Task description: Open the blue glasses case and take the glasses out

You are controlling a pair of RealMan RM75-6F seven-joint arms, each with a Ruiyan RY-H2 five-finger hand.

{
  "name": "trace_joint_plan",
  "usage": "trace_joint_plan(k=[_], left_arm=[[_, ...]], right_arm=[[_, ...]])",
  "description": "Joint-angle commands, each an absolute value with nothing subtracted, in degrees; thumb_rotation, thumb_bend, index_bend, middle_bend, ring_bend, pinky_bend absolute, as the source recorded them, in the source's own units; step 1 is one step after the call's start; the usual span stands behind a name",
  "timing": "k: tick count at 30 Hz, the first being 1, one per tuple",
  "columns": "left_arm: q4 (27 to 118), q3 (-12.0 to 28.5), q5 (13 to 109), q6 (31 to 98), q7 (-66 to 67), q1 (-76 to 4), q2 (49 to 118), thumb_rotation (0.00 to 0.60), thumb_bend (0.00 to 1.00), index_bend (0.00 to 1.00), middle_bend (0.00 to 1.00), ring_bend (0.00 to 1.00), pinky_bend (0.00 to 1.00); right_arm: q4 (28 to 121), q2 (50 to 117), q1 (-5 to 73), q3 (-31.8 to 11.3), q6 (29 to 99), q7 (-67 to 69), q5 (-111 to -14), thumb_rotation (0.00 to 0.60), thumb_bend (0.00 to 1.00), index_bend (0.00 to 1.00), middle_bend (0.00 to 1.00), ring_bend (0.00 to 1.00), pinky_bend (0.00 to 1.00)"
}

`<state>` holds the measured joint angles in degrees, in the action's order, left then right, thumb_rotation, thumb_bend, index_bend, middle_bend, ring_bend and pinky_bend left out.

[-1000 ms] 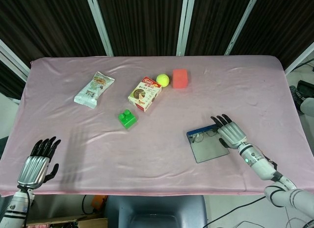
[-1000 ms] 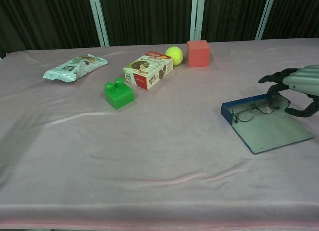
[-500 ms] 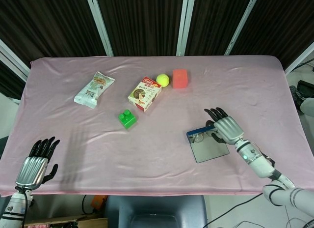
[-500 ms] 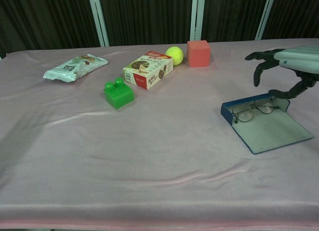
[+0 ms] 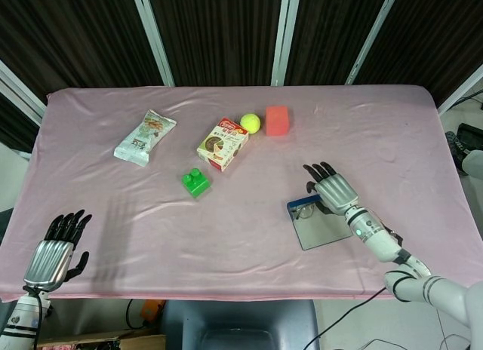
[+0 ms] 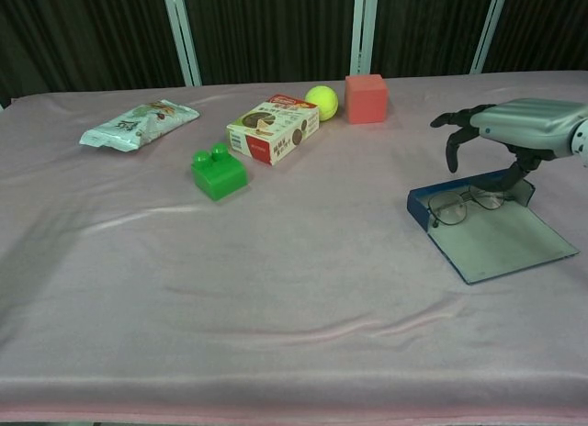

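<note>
Right hand (image 6: 514,128): fingers spread, empty, hovering over far edge of open blue glasses case (image 6: 491,229), right of table centre; thin-framed glasses (image 6: 464,204) lying inside, far end. Left hand (image 5: 54,252): fingers apart, empty, near-left table edge. Green toy block (image 6: 218,172) left of case, well apart

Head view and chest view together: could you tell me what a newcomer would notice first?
The right hand hovers with fingers spread over the open blue case at the table's right, the glasses lying inside at its back edge. Across the pink cloth, a green block and a yellow ball stand out.
</note>
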<state>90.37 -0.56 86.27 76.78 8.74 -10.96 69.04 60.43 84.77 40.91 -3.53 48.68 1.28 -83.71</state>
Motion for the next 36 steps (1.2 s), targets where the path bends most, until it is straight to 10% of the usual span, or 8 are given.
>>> trace_joint_plan(k=[1,36], left_arm=[[90.39,-0.62,86.31,76.74,8.84,-10.97,69.07,0.6,0.42,0.0,0.0,0.0,0.06],[90.07,-0.74,86.42,76.61,8.32,-11.13,68.93,0.6,0.42,0.0,0.0,0.0,0.06]], right_arm=[[59.56,85.19,40.89,-3.27,48.07,1.54,-83.41,0.6,0.52,0.54,0.12,0.06,0.0],[56.15,88.92,40.93,-4.02,50.73,3.08,-83.19,0.6,0.51,0.66,0.14,0.08,0.0]])
